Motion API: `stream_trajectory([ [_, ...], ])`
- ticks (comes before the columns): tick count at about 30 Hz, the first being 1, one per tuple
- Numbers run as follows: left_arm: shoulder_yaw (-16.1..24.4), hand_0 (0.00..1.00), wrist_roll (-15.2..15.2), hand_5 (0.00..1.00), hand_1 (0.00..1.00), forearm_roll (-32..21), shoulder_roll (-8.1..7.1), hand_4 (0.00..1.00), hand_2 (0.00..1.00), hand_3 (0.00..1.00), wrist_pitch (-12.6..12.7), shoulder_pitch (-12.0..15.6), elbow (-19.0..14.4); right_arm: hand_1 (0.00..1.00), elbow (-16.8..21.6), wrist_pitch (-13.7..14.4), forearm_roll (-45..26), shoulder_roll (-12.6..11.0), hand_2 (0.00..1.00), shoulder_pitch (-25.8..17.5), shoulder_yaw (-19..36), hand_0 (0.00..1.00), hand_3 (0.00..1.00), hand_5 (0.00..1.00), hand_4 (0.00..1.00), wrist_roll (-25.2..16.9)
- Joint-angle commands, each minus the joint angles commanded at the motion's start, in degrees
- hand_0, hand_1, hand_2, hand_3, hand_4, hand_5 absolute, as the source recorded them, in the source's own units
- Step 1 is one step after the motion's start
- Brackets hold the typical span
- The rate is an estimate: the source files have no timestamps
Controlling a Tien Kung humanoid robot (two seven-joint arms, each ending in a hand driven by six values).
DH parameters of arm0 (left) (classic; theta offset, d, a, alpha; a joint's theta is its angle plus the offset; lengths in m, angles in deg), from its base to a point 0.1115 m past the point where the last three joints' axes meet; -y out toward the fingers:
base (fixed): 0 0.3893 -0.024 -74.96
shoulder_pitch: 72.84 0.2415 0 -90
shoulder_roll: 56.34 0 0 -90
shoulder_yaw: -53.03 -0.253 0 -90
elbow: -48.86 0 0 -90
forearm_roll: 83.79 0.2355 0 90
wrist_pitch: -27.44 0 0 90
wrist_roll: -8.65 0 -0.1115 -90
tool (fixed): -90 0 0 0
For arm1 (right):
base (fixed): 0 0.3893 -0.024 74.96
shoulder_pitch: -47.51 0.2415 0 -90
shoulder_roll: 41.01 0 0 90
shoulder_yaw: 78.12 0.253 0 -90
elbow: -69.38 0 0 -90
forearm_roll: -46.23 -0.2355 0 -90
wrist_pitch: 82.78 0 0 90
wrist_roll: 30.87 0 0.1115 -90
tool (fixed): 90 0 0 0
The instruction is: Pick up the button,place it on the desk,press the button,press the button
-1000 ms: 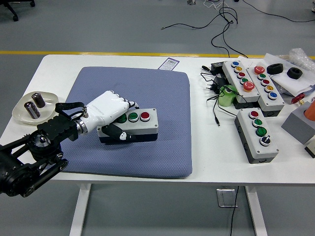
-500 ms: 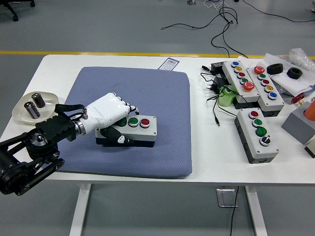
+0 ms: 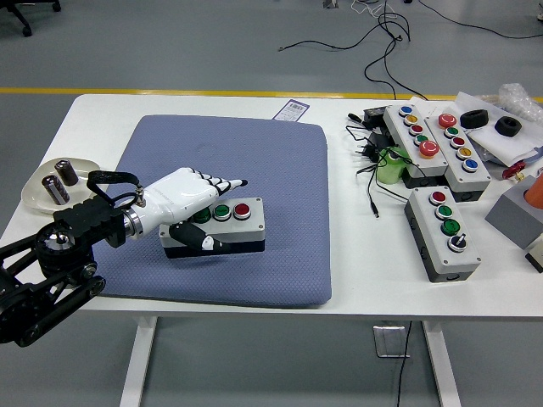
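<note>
Button box on blue mat, left of tabletop centre. Left robot hand open around its left end, thumb on front, fingers over top. Green, red buttons exposed.

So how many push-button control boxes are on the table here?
4. One on the blue mat, by the left hand: box. Three at right: two long ones side by side, one nearer. Clutter might hide more.
</note>
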Motion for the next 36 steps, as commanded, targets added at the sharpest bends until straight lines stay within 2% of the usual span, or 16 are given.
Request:
stream_trajectory([
  [3,4.2,0.998,1.0,0.572,0.998,-0.9,0.54,0.998,0.998,0.998,4.0,2.3,-4.3,0.668,0.0,0.0,0.2,0.0,0.731,0.0,0.1,0.535,0.625,0.136,0.313,0.0],
  [6,8.1,0.998,5.3,0.572,0.998,0.1,1.04,0.998,0.998,0.998,8.5,4.7,-8.9,0.668,0.0,0.0,0.2,0.0,0.731,-0.1,0.3,0.535,0.625,0.136,0.313,-0.1],
  [7,9.3,0.306,7.4,0.781,0.399,1.7,1.06,0.823,0.433,0.836,10.4,5.4,-10.7,0.668,0.0,0.0,0.2,0.0,0.730,-0.1,0.4,0.536,0.624,0.135,0.313,-0.1],
  [8,10.3,0.306,9.5,0.781,0.399,3.1,0.97,0.823,0.433,0.836,12.2,6.1,-12.5,0.668,0.0,0.0,0.3,0.0,0.730,-0.2,0.4,0.536,0.624,0.135,0.313,-0.1],
  [10,11.0,0.306,12.7,0.781,0.399,4.0,0.67,0.823,0.433,0.836,13.3,6.7,-15.2,0.668,0.0,0.0,0.3,0.0,0.730,-0.2,0.5,0.536,0.624,0.135,0.313,-0.1],
  [12,10.8,0.306,15.6,0.781,0.399,5.1,0.33,0.823,0.433,0.836,12.0,7.2,-17.3,0.668,0.0,0.0,0.4,0.0,0.730,-0.2,0.6,0.536,0.624,0.135,0.313,-0.1],
  [13,10.3,0.029,17.4,0.998,0.009,5.0,0.15,0.724,0.062,0.628,10.4,7.5,-18.0,0.668,0.0,0.0,0.5,0.0,0.730,-0.2,0.6,0.536,0.624,0.135,0.313,-0.1],
  [14,9.8,0.029,18.3,0.998,0.009,3.8,0.04,0.724,0.062,0.628,9.1,7.8,-18.4,0.668,0.0,0.0,0.5,0.0,0.730,-0.2,0.6,0.536,0.624,0.135,0.313,-0.1],
  [18,8.2,0.029,20.9,0.998,0.009,-3.5,0.06,0.724,0.062,0.628,0.1,8.7,-19.2,0.668,0.0,-0.1,0.6,0.0,0.730,-0.2,0.8,0.536,0.624,0.135,0.313,0.0],
  [19,7.9,0.002,21.6,0.998,0.002,-4.6,0.10,0.672,0.002,0.684,-2.0,8.9,-19.2,0.668,0.0,-0.1,0.6,0.0,0.729,-0.2,0.8,0.535,0.624,0.136,0.312,0.0],
  [21,7.6,0.002,22.7,0.998,0.002,-5.0,0.11,0.672,0.002,0.684,-4.4,9.1,-19.5,0.668,0.0,-0.1,0.6,0.0,0.729,-0.2,0.9,0.535,0.624,0.136,0.312,0.0],
  [32,7.0,0.002,26.5,0.998,0.002,-2.5,-0.69,0.674,0.002,0.685,-10.9,9.0,-21.7,0.668,0.0,-0.1,0.7,0.0,0.729,-0.2,1.0,0.538,0.624,0.133,0.311,0.0],
  [36,6.7,0.002,26.4,0.998,0.002,-1.4,-1.22,0.674,0.002,0.685,-11.4,9.4,-22.5,0.668,0.0,-0.1,0.8,0.0,0.729,-0.3,1.1,0.538,0.624,0.133,0.311,0.1],
])
